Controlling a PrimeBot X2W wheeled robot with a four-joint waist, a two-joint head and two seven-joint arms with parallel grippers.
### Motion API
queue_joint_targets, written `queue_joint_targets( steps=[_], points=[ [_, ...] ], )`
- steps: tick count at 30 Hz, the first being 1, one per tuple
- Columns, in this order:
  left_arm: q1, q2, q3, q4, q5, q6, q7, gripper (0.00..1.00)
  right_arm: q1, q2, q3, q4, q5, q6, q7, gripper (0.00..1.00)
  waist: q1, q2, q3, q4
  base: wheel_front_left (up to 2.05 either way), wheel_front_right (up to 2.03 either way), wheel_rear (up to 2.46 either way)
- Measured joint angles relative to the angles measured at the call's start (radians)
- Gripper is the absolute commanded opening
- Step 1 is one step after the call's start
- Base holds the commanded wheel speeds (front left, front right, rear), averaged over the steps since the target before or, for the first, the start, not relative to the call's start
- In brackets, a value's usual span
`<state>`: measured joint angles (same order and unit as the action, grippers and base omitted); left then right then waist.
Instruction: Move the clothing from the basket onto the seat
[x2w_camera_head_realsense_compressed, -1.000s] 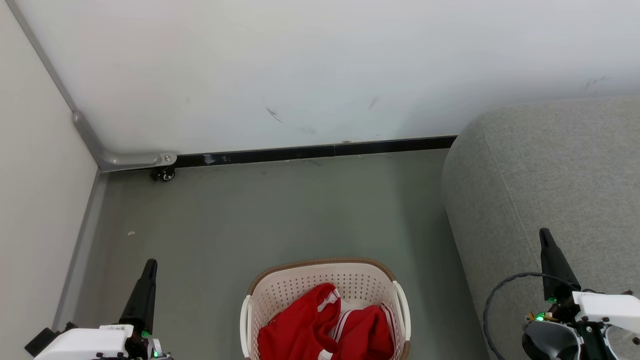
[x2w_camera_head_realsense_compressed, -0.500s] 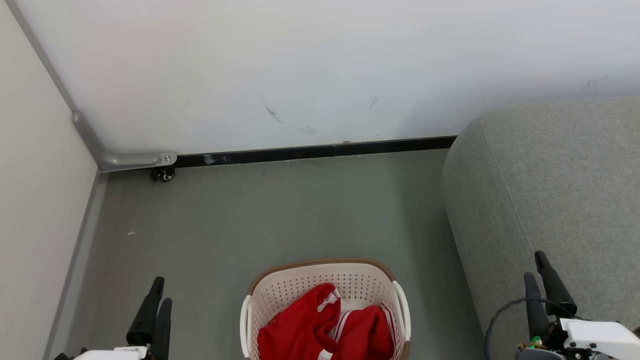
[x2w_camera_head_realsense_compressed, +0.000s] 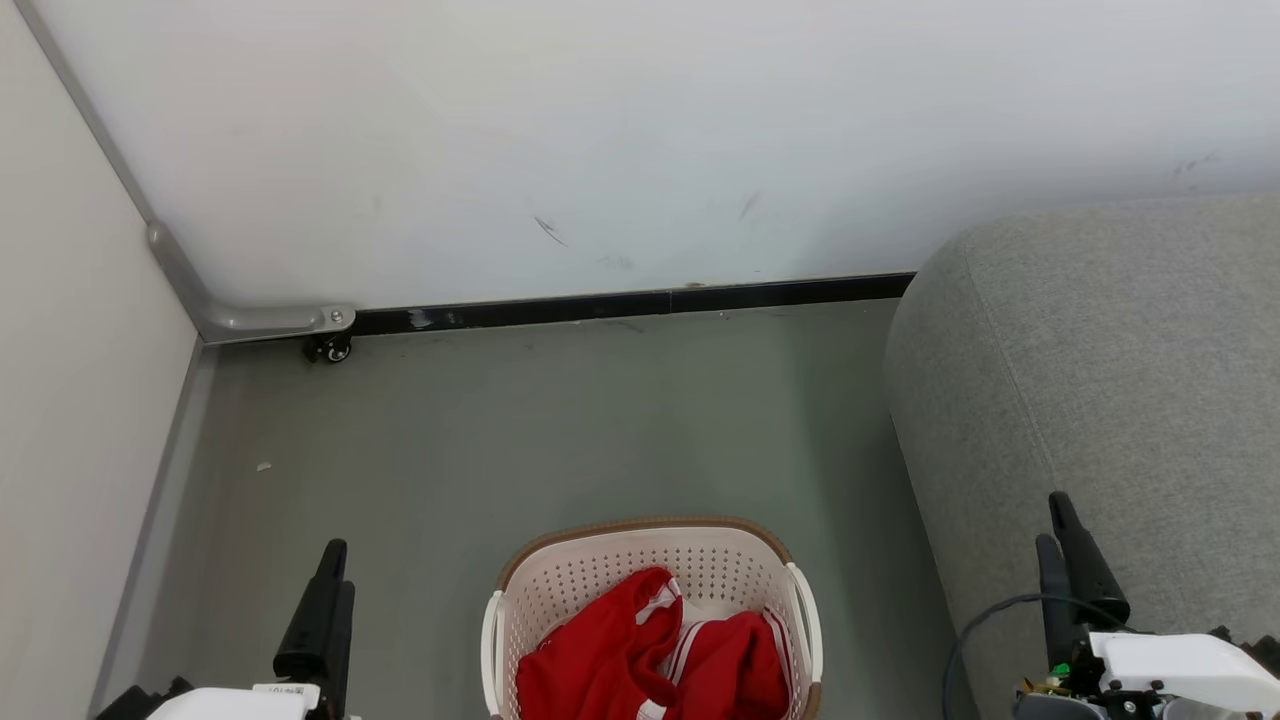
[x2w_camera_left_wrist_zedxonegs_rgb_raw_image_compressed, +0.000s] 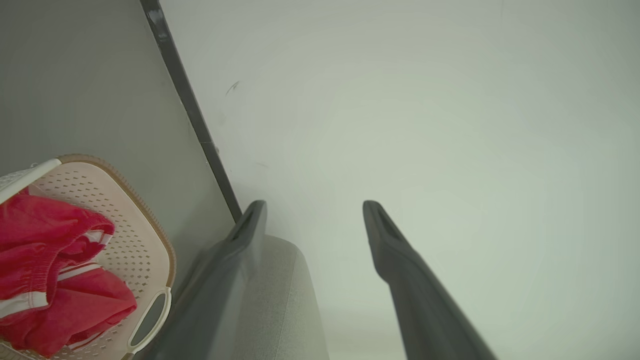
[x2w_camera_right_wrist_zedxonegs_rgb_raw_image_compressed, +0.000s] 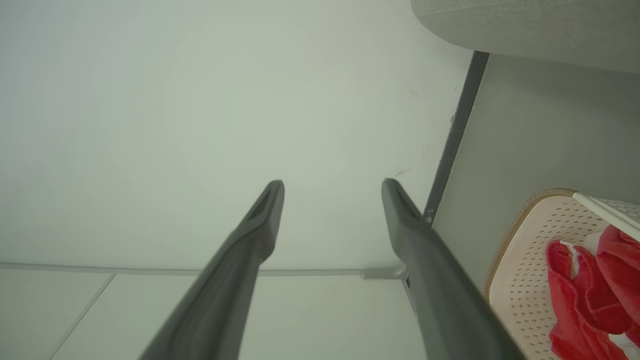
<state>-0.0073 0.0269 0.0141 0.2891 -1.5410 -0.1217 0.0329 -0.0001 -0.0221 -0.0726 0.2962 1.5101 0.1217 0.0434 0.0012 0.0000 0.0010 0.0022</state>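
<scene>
The cream basket (x2w_camera_head_realsense_compressed: 735, 570) with its brown rim stands on the floor at the bottom centre of the head view. Red clothing (x2w_camera_head_realsense_compressed: 640, 655) with white stripes lies crumpled inside it. The grey seat (x2w_camera_head_realsense_compressed: 1100, 380) rises to the basket's right. My left gripper (x2w_camera_head_realsense_compressed: 338, 568) hangs low, left of the basket, open and empty. My right gripper (x2w_camera_head_realsense_compressed: 1050, 520) is open in front of the seat, right of the basket. The left wrist view shows the basket (x2w_camera_left_wrist_zedxonegs_rgb_raw_image_compressed: 150, 235), the clothing (x2w_camera_left_wrist_zedxonegs_rgb_raw_image_compressed: 50, 280) and the seat (x2w_camera_left_wrist_zedxonegs_rgb_raw_image_compressed: 280, 300). In the right wrist view, the basket (x2w_camera_right_wrist_zedxonegs_rgb_raw_image_compressed: 520, 250) and clothing (x2w_camera_right_wrist_zedxonegs_rgb_raw_image_compressed: 590, 295) sit at the lower right.
A white wall with a black baseboard (x2w_camera_head_realsense_compressed: 620, 302) closes the far side. A pale panel forms the left side, with a grey metal bracket (x2w_camera_head_realsense_compressed: 250, 322) and a small caster (x2w_camera_head_realsense_compressed: 330, 349) at the corner. Grey floor (x2w_camera_head_realsense_compressed: 560, 430) spreads between wall and basket.
Both grippers have opened, so each gripper now shows its two fingers in the head view. The left gripper has shifted right, the right gripper lower and slightly left. Basket and clothing are still.
</scene>
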Motion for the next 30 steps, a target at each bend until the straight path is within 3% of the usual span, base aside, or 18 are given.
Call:
queue_joint_targets(
  steps=[18, 25, 30],
  points=[
    [0.0, 0.003, -0.032, -0.064, 0.203, 0.017, -0.065, 1.0, 0.0, -0.017, 0.014, -0.016, -0.273, 0.0, -0.063, 1.0, 0.0147, 0.0, -0.011, 0.003, 0.0, 0.0, 0.0],
    [0.0, 0.004, -0.048, -0.091, 0.314, 0.039, -0.088, 1.0, 0.001, -0.018, 0.026, -0.03, -0.412, 0.0, -0.089, 1.0, 0.0162, 0.0, -0.014, 0.004, 0.0, 0.0, 0.0],
    [0.0, 0.005, -0.067, -0.102, 0.434, 0.052, -0.105, 1.0, 0.001, -0.018, 0.039, -0.034, -0.501, 0.001, -0.108, 1.0, 0.0146, 0.0, -0.015, 0.005, 0.0, 0.0, 0.0]
  ],
)
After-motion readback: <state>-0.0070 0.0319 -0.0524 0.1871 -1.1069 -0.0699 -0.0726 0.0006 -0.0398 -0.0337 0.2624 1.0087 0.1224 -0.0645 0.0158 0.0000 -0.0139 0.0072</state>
